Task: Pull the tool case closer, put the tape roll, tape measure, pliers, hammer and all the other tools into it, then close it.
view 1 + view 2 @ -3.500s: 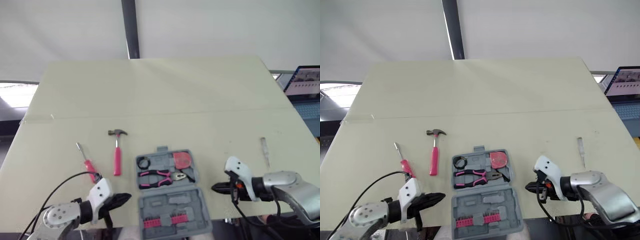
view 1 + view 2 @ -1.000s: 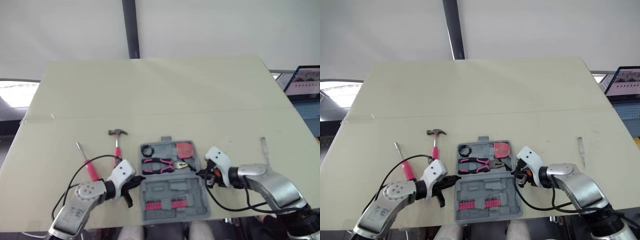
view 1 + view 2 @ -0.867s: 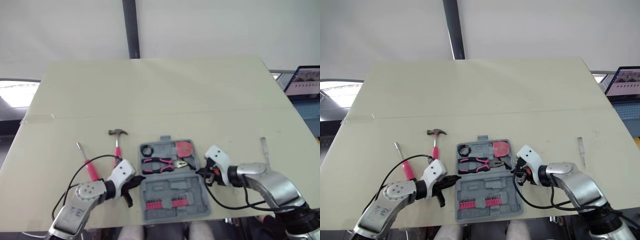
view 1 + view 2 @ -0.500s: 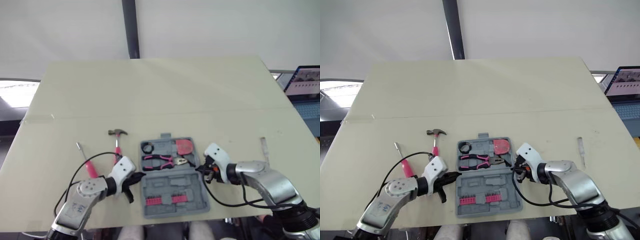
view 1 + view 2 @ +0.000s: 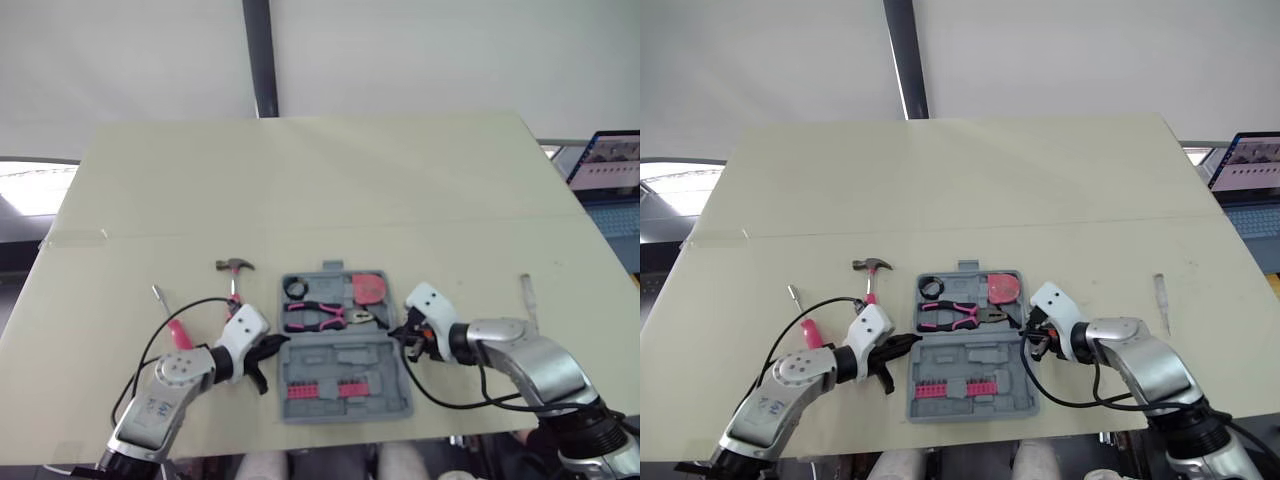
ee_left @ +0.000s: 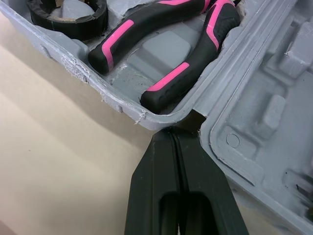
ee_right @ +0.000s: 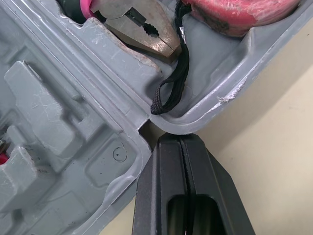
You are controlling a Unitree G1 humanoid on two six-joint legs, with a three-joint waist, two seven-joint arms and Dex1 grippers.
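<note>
The grey tool case [image 5: 346, 357] lies open near the table's front edge. Its far half holds a black tape roll [image 5: 295, 288], pink-handled pliers [image 5: 318, 315] and a pink tape measure [image 5: 368, 287]. My left gripper [image 5: 272, 347] is shut, with its tip pressed into the hinge notch on the case's left side [image 6: 193, 120]. On the opposite side my right gripper [image 5: 398, 335] is shut too, its tip at the right hinge notch [image 7: 146, 125]. The pink-handled hammer [image 5: 235, 268] and a pink screwdriver [image 5: 170, 320] lie on the table left of the case.
A small pale tool [image 5: 528, 292] lies on the table just beyond my right arm. The near half of the case holds a row of pink bits [image 5: 325, 388]. A laptop [image 5: 610, 160] sits beyond the table's right edge.
Both grippers have closed in on the case's hinge ends, and the case has slid away from the front edge, farther onto the table. The hammer and screwdriver have stayed put.
</note>
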